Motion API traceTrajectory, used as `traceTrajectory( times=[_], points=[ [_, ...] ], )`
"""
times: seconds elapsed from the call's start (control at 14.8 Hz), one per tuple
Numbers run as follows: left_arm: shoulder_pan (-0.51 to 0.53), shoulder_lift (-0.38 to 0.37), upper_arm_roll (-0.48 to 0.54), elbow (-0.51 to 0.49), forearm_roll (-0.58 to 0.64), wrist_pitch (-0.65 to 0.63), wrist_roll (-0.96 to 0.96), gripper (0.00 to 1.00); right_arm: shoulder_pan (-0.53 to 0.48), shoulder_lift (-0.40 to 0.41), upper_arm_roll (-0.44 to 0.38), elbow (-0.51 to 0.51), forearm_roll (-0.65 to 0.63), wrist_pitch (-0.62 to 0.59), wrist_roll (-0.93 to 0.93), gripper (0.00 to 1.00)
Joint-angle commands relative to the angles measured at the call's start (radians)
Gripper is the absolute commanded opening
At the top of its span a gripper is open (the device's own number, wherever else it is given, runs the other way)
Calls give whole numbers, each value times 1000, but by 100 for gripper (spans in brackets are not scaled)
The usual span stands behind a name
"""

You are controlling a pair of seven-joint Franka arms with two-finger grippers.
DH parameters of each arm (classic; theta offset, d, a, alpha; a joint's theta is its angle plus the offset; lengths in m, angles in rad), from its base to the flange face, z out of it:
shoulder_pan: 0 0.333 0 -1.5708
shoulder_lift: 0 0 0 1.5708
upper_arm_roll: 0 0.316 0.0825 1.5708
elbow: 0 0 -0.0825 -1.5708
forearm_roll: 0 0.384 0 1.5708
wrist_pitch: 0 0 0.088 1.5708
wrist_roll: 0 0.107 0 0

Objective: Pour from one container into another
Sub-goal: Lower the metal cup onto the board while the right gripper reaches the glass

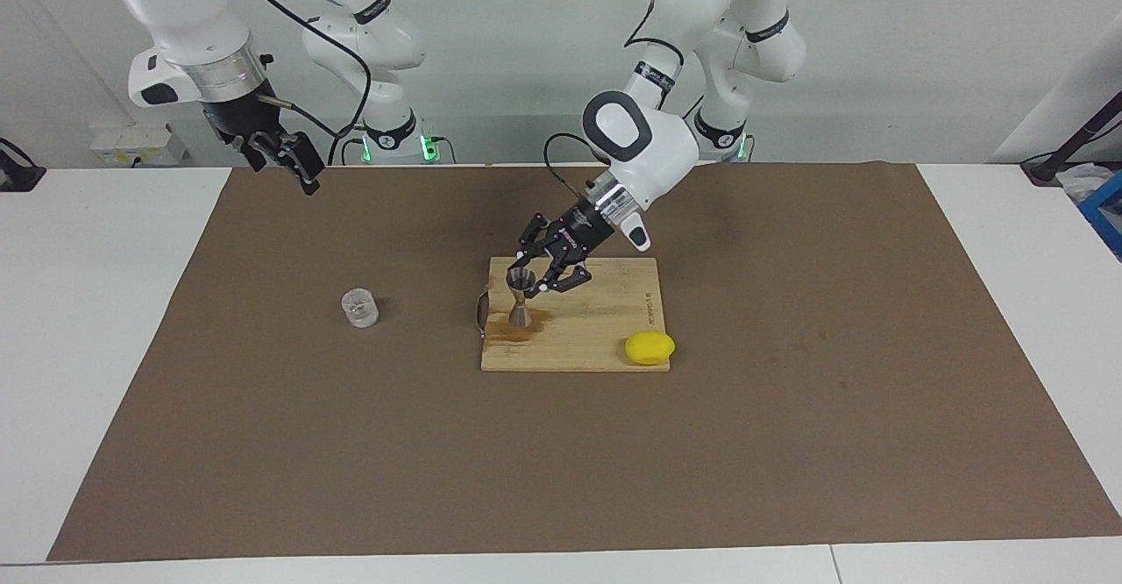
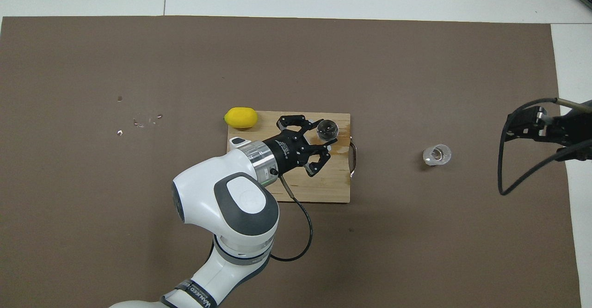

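Glass cup (image 1: 359, 308) stands upright on the brown mat (image 1: 789, 444), alone, toward the right arm's end of the table and well apart from the wooden board (image 1: 605, 338) at mid-table. Steel jigger (image 1: 521, 299) is held upright above that board's edge nearest the cup, over a wet stain. The left gripper (image 1: 542, 273) grips the jigger near its top. A lemon (image 1: 649, 348) overlaps the board's corner farther from the robots. The right gripper (image 1: 285, 159) waits raised over the mat's robot-side edge, its fingers unreadable.

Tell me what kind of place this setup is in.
Likely a robotics lab bench staged as a bar counter: brown mat, wooden cutting board, steel jigger in the left pincer, lemon.
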Motion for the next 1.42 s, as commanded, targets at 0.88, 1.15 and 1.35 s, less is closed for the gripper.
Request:
traceTrajectory(
  times=[0.88, 1.15, 1.35],
  points=[
    [-44, 81, 19, 64, -21, 52, -10, 0, -230, 234, 2, -108, 423, 176, 599, 100],
    [-42, 87, 21, 64, -16, 52, -10, 0, -257, 279, 2, -182, 502, 230, 596, 100],
    [-42, 85, 21, 63, -12, 52, -10, 22, -264, 314, 2, -243, 529, 276, 528, 100]
  ],
)
